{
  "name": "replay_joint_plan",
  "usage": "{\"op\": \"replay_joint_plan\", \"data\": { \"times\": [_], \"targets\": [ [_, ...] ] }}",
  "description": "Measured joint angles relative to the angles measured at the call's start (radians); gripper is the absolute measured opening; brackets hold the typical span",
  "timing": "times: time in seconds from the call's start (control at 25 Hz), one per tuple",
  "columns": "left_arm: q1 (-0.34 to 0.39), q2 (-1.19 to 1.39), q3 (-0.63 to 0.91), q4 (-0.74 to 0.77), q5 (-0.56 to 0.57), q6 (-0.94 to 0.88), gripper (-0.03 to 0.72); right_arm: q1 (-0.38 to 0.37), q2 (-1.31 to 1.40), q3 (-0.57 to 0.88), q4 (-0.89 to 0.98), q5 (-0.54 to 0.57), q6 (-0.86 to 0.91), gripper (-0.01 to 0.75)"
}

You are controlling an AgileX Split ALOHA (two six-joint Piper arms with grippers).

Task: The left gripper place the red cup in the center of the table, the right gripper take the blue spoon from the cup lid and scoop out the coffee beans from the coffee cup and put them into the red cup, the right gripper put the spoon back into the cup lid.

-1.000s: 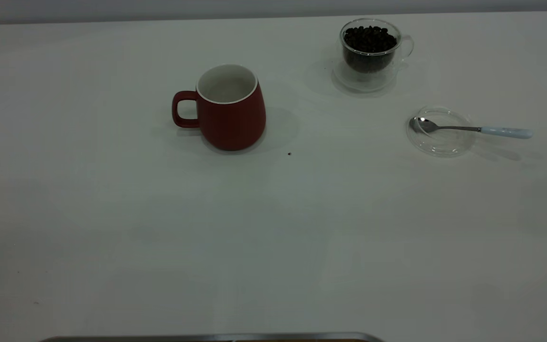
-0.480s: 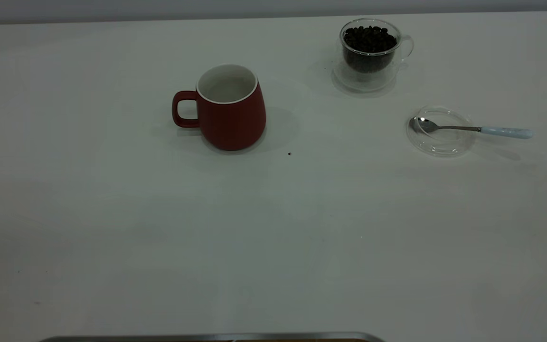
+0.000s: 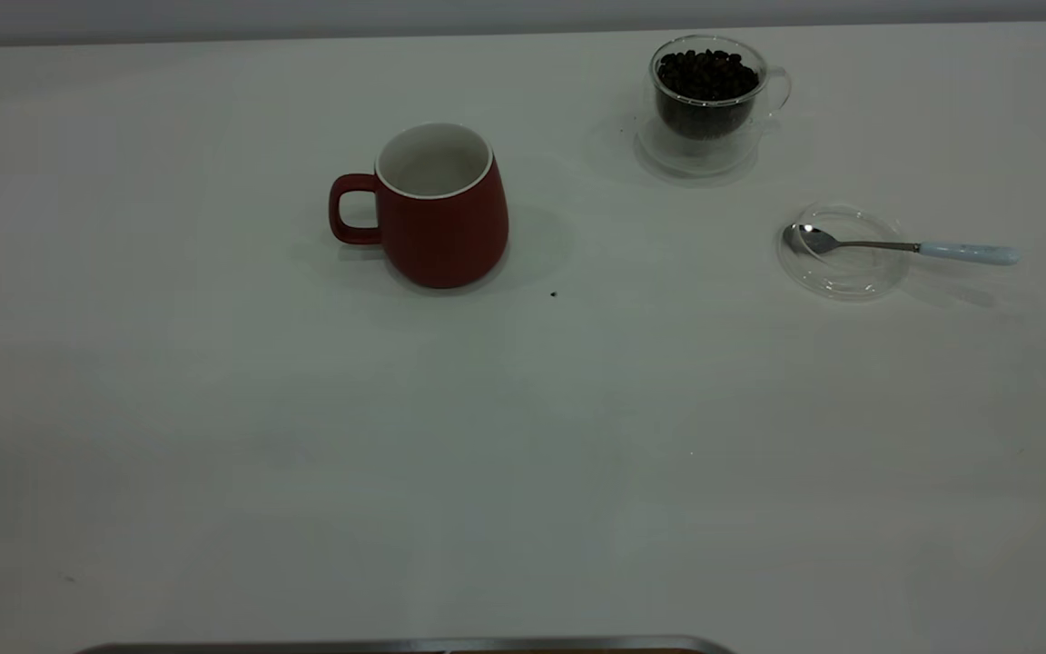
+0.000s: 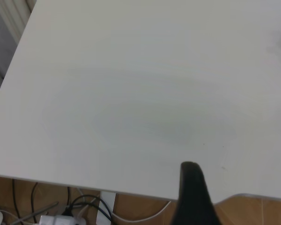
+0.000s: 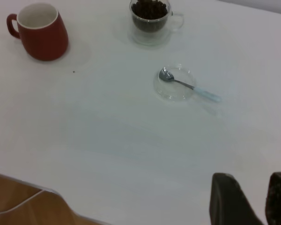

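- The red cup [image 3: 441, 211] is shown upright in the upper middle of the exterior frame, handle turned to frame left, its white interior apparently empty; no gripper is on it.
- The coffee cup [image 3: 709, 104] is seen at upper right, filled with the coffee beans [image 3: 706, 74], well apart from the red cup.
- The cup lid [image 3: 843, 252] lies at right of centre; the blue spoon [image 3: 904, 245] is rested across it, bowl inside the rim and pale handle overhanging toward frame right, judged convenient for a side grasp.
- A single dark speck [image 3: 553, 293] is noted on the table [image 3: 523, 472] near the red cup.
- The right gripper [image 5: 253, 199] is visible at the lower right of its wrist view, fingers parted and empty.
- Of the left gripper [image 4: 193, 194], only one finger shows; its opening cannot be told.
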Motion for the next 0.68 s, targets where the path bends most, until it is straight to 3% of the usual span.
{"op": "replay_joint_plan", "data": {
  "times": [0.68],
  "targets": [
    [0.000, 0.000, 0.000, 0.000, 0.000, -0.002, 0.577, 0.000, 0.000, 0.000, -0.003, 0.000, 0.074, 0.237]
  ]
}}
